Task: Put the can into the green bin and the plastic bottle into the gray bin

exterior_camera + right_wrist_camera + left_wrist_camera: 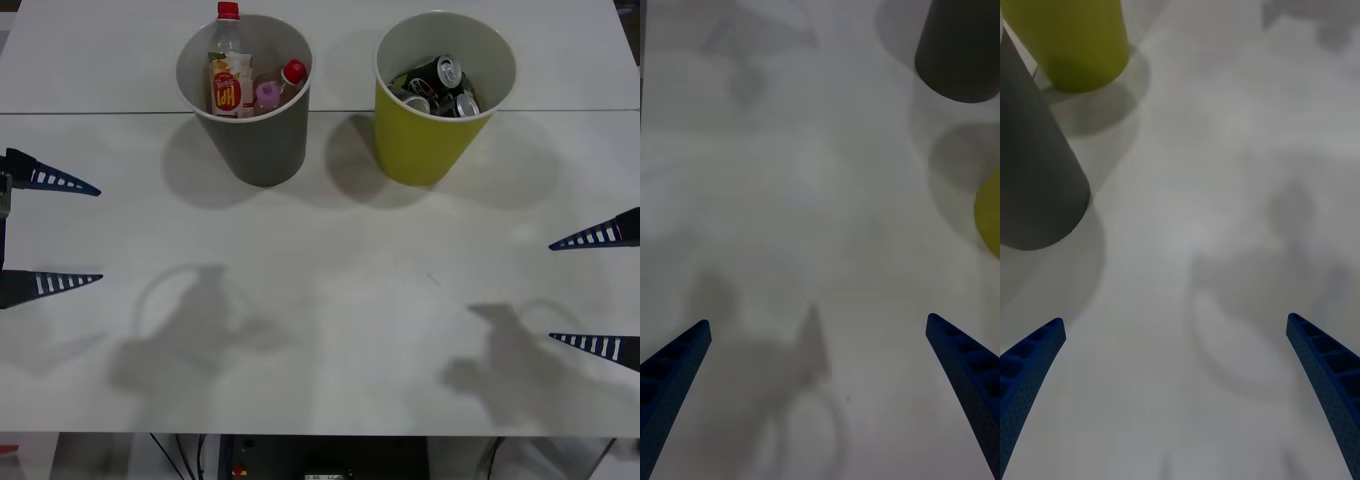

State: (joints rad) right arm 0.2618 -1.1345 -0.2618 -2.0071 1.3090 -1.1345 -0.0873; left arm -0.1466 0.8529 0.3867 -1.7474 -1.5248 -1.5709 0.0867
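Both bins sit side by side at the far end of the white surface (pixel 320 330). The plastic bottle (pixel 229 70) stands upright in the gray bin (pixel 262 145) next to two smaller bottles, and black cans (pixel 440 85) are piled in the green bin (pixel 425 140). The left gripper (pixel 85 232) and right gripper (pixel 565 292) hover at the sides, fingers spread wide, holding nothing.
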